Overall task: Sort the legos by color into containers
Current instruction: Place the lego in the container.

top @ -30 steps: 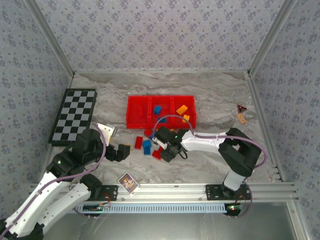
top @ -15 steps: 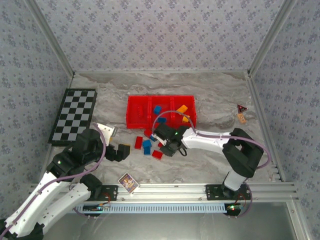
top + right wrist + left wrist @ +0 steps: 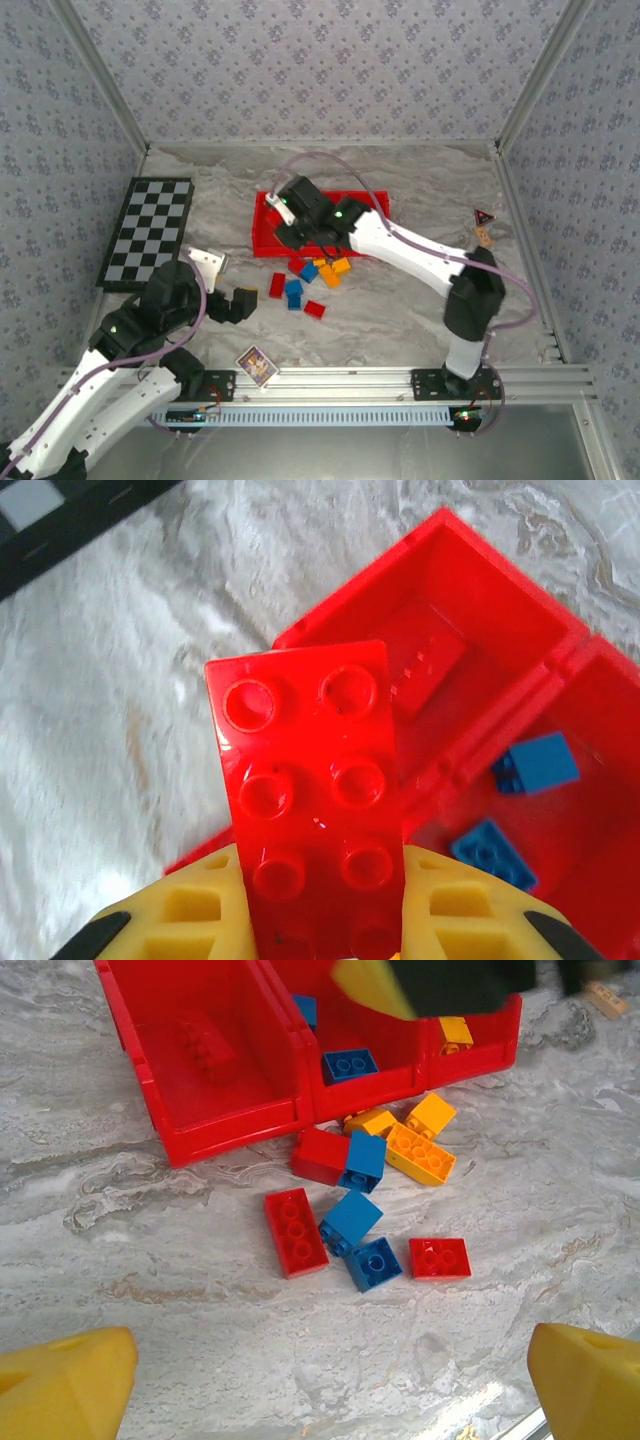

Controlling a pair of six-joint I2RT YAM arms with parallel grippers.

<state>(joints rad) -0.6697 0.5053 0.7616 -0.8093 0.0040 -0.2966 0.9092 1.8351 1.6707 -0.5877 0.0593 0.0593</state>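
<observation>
tray (image 3: 262,238) mid-table | loose legos (image 3: 293,290) just before it | board (image 3: 148,232) left | card (image 3: 257,365) near edge

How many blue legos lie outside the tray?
3 blue legos: one against a red brick by the tray, one just nearer, one nearest. The right arm may hide more.

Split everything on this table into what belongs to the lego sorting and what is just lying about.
Job in hand:
red tray
loose bricks in front of it
bricks already in it
red brick in the right gripper

Lying about:
checkered board
picture card
small triangular sign
</observation>
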